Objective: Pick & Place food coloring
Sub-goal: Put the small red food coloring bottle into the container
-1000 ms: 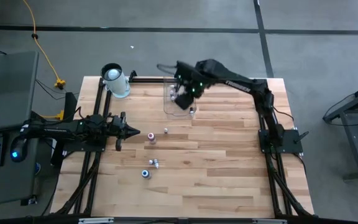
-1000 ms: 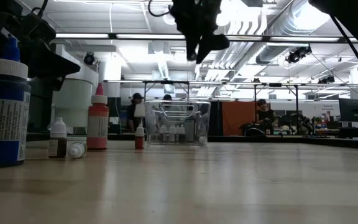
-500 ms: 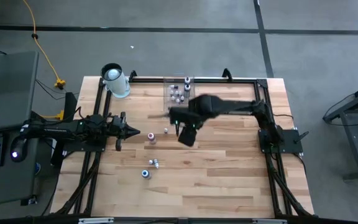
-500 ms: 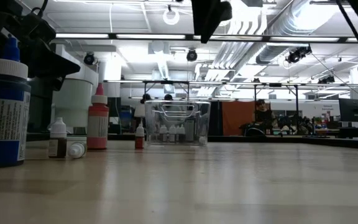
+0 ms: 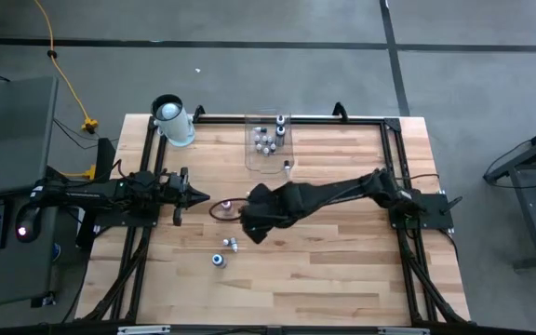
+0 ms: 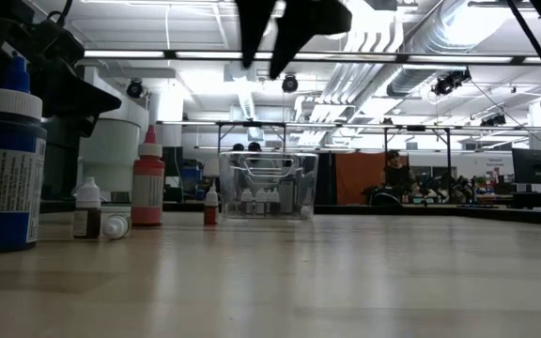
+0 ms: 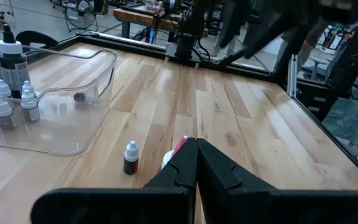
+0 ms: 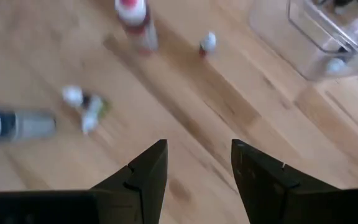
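Grey concrete floor (image 5: 249, 65); bright ceiling lights (image 6: 158, 54) over distant workbenches (image 6: 411, 192).

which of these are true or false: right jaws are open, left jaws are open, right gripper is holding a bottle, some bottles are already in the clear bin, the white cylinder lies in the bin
1. The right gripper has open jaws: true.
2. The left gripper has open jaws: false, they are shut.
3. The right gripper holds a bottle: false, nothing sits between its jaws; it hangs above the table.
4. Bottles stand in the clear bin: true, several small ones.
5. The white cylinder lies in the bin: false, it stands apart at the table's far left corner.
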`<state>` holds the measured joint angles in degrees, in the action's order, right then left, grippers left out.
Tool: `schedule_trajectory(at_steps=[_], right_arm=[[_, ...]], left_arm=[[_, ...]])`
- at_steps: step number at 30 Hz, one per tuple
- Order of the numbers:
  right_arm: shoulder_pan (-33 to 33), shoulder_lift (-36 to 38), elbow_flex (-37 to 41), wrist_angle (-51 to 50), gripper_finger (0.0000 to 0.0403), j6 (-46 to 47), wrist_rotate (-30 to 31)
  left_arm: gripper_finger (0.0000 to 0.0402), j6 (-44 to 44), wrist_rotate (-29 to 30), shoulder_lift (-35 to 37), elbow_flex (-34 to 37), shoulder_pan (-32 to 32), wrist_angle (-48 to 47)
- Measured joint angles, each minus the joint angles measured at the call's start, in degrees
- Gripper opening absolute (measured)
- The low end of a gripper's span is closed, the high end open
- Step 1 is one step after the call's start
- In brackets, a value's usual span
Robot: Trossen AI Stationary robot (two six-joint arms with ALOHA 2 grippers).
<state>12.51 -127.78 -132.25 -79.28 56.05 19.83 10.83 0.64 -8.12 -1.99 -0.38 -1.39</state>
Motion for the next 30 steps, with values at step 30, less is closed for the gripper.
schedule_trajectory(at_steps=[30], right_arm=[[-15.63,-7.64,-0.09,13.59,0.0167,6.56,-22.35]], left_arm=[[0.0001,0.00,0.00,0.02,0.02,0.00,0.20]])
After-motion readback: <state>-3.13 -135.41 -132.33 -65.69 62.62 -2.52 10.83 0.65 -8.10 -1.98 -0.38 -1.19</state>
